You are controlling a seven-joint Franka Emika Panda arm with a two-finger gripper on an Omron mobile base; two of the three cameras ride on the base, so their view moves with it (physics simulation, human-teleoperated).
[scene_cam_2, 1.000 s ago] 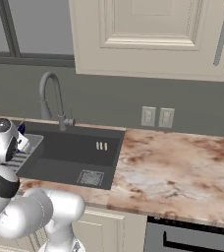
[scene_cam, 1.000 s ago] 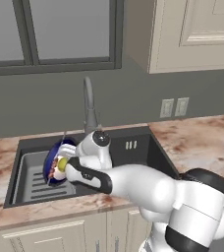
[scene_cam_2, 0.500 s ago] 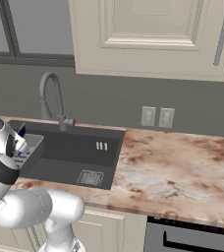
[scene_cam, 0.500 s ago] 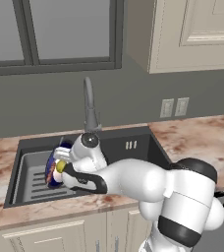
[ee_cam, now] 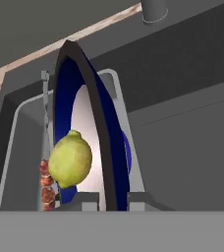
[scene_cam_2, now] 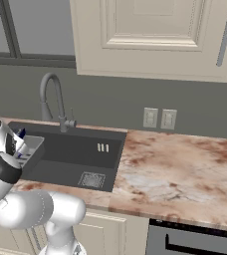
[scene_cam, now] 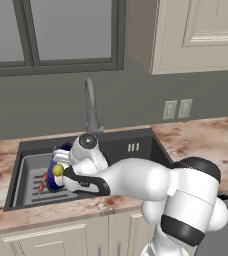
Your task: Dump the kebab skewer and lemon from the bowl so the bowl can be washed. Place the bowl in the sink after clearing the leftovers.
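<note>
Bowl (ee_cam: 92,133): standing on edge, rim pinched between the closed gripper (ee_cam: 115,201) fingers, hanging over the grey rack (ee_cam: 20,147) inside the sink (ee_cam: 182,138). Lemon (ee_cam: 70,159): sitting against the bowl's white inside. Skewer (ee_cam: 47,177): lying beside the lemon, at the bowl's rim.

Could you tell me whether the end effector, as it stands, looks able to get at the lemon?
Probably not: the end effector is shut on the tipped bowl rim, and the lemon sits at the bowl's inner face beside the kebab skewer, over the rack insert.

Open sink (scene_cam_2: 75,159) floor right of rack (scene_cam: 31,180)
</note>
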